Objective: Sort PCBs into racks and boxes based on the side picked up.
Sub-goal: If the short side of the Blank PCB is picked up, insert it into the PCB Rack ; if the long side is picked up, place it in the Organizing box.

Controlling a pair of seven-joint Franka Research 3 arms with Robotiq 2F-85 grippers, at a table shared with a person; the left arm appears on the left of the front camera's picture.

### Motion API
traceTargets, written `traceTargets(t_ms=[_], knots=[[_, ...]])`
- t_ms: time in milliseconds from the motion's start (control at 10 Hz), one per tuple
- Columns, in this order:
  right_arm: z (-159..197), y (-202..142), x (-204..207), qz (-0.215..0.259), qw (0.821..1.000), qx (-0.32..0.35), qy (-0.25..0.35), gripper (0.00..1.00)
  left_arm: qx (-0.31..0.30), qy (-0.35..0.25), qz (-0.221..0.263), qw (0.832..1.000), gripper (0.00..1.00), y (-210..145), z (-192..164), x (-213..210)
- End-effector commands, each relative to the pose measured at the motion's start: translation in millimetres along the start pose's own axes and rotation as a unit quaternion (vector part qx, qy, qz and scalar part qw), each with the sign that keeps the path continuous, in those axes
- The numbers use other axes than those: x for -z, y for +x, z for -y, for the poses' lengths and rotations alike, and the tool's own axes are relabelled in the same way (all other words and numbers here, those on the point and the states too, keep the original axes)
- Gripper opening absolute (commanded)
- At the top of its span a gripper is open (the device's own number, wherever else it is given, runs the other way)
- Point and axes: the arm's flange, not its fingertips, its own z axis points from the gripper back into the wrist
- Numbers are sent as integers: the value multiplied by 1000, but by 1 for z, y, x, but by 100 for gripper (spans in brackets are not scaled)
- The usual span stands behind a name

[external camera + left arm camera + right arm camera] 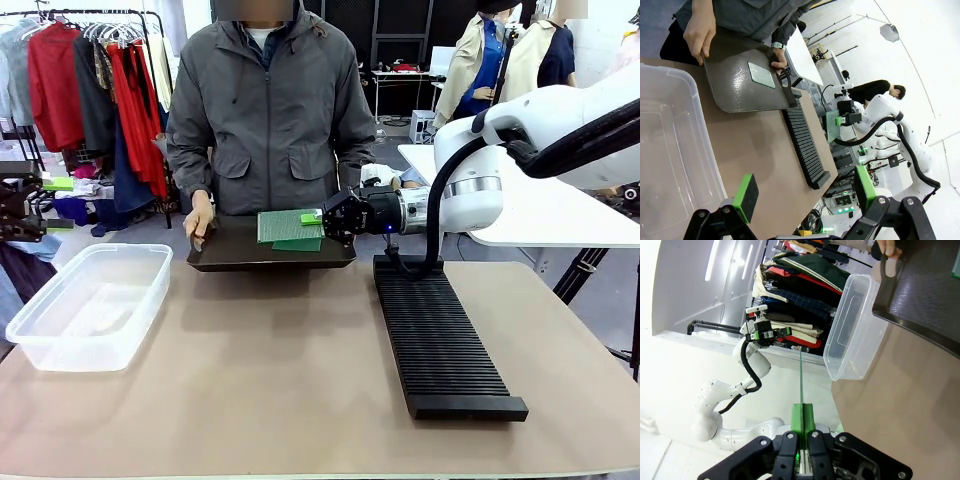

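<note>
Right pincer is clamped on one edge of a PCB, green pads flat against both faces. In its wrist view the board rises from the pads as a straight hairline. The board hangs clear above the black tray, which the person's hands hold at the far edge of the table. A second PCB lies flat on the tray.

It looks light, thin and stiff, unlikely to sag from an edge grip. Its smooth faces might pivot between the pads, so mid-edge seems the best hold.

The rack lies just beside the wrist, and the tub well off to the left. Left pincer hovers open and empty beside that tub.
</note>
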Motion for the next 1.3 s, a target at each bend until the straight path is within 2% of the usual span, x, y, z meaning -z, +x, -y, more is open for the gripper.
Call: traceTargets(t_ms=[0, 400, 600, 900, 1100, 1200], knots=[[1, 8, -13, -8, 998, -53, 23, 0, -2, 1, -3, 1000, 100, 1, 2, -2], [3, 9, -66, 21, 993, -116, 17, 0, -2, 1, -3, 1000, 100, 1, 2, -2], [6, 10, -100, 34, 984, -173, 18, 0, -2, 1, -3, 1000, 100, 1, 2, -2], [6, 10, -145, 20, 969, -244, 21, 0, -2, 1, -3, 1000, 100, 1, 2, -2], [15, 11, -173, -19, 966, -256, 35, 0, -2, 1, -3, 1000, 100, 1, 2, -2], [20, 12, -185, -22, 965, -260, 38, 0, -2, 1, -3, 1000, 100, 1, 2, -2]])
